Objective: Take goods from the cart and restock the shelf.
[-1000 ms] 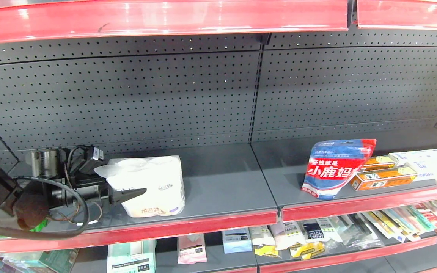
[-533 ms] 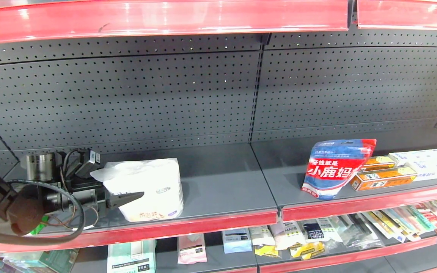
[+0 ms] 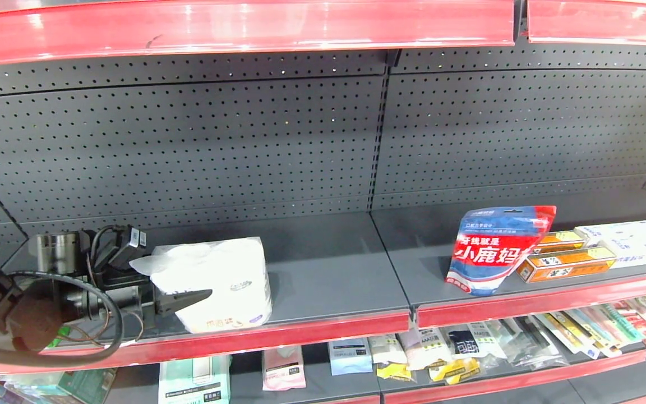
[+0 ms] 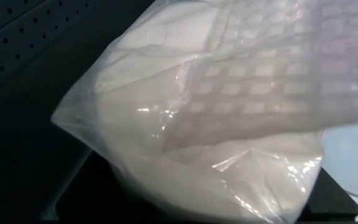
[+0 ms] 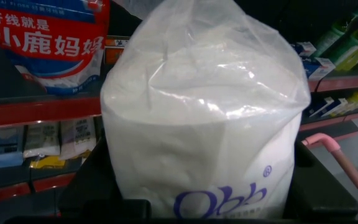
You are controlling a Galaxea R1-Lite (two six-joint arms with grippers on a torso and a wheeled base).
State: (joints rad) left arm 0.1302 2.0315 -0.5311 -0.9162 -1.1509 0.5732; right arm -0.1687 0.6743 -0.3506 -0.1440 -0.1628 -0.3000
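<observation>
As level left hand [image 3: 197, 282] grips pack [image 3: 236, 266] on shelf [image 3: 328, 269], right hand [image 5: 207, 208] clasps second pack [image 5: 204, 124].

Head camera faces shelf [image 3: 328, 264], looking down, both wrist cameras close-up, right shares pouch [image 5: 48, 37]

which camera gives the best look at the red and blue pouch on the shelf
The head view: the red and blue pouch stands whole on the shelf by the orange boxes. The right wrist view catches part of its printed front, cropped at the edge beside the toilet paper pack.
</observation>
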